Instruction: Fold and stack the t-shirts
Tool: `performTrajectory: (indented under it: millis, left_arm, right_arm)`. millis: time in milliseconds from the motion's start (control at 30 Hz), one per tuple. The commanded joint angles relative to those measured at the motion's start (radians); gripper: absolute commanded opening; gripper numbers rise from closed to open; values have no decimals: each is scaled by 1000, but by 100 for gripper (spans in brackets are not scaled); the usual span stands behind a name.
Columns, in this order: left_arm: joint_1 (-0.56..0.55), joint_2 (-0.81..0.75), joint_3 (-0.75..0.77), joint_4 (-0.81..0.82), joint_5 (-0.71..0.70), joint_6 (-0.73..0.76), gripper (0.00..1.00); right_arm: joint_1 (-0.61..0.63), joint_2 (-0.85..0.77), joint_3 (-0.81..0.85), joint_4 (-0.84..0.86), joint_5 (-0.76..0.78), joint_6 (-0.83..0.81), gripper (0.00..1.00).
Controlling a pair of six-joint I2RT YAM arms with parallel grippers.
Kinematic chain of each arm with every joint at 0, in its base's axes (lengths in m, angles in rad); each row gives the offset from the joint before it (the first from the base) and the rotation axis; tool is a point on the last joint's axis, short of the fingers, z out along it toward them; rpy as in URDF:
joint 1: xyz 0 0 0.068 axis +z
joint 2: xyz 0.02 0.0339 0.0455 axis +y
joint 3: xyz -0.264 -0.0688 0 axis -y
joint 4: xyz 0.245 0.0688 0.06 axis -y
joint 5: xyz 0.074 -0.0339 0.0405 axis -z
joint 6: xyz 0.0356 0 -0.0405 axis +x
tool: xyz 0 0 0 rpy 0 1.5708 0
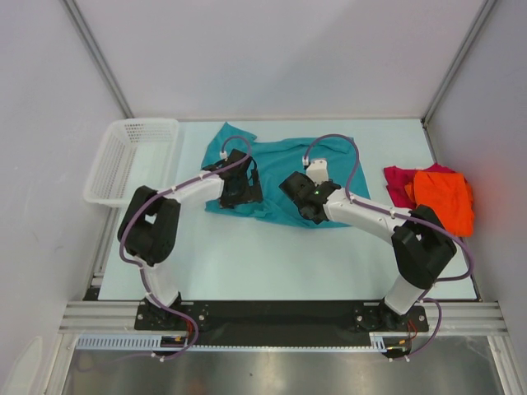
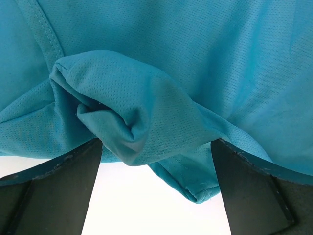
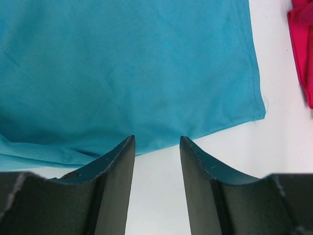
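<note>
Three t-shirts are on your counter [image 1: 272,255] right now. The teal-blue t-shirt [image 1: 284,160] lies spread out by the middle of the far edge, mostly flat, with one sleeve pointing toward the far-left corner. Both arms reach over it.

Your left tool [image 2: 156,144] is low on the shirt's left side, jaws spread wide apart. In the left wrist view, a bunched, puckered fold of teal cloth stands right between them. The jaws flank it but are not clamped on it. Below that fold, a loose corner of the shirt pokes out over bare white counter.

Your right tool [image 3: 156,139] is at the shirt's near-right part, jaws apart with a clear gap and white counter showing between them. The stitched hem runs just past their tips, and the shirt's corner lies off to the right. That tool holds nothing.

Over at the right edge, the orange t-shirt [image 1: 445,197] lies crumpled on top of the magenta-red t-shirt [image 1: 399,181]. The magenta one peeks out near the teal shirt's right side without touching it. A white mesh basket [image 1: 132,156] sits at the far-left corner, overhanging the left edge.
</note>
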Motion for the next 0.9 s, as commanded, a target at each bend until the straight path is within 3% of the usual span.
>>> performTrajectory:
  millis: [0,300,400,500,600,667,867]
  left_arm:
    - [-4,-6,33,18,0,18,96]
    - [-6,-60,-22,41,14,24,88]
    - [-6,-52,-31,63,31,33,79]
    - [-6,-47,-51,106,67,38,66]
    - [-6,-49,-65,127,81,42,43]
    - [-6,-61,-70,127,78,42,0]
    - [-4,-112,-67,71,58,44,0]
  right_arm:
    - [-3,-21,27,-9,43,3,47]
    - [0,-18,22,2,29,6,46]
    - [0,-30,19,-5,34,6,46]
    - [-2,-47,1,-8,41,6,46]
    - [-9,-71,-19,-9,44,4,46]
    - [-17,-81,-27,-8,44,6,45]
    - [-17,-79,-36,3,34,12,45]
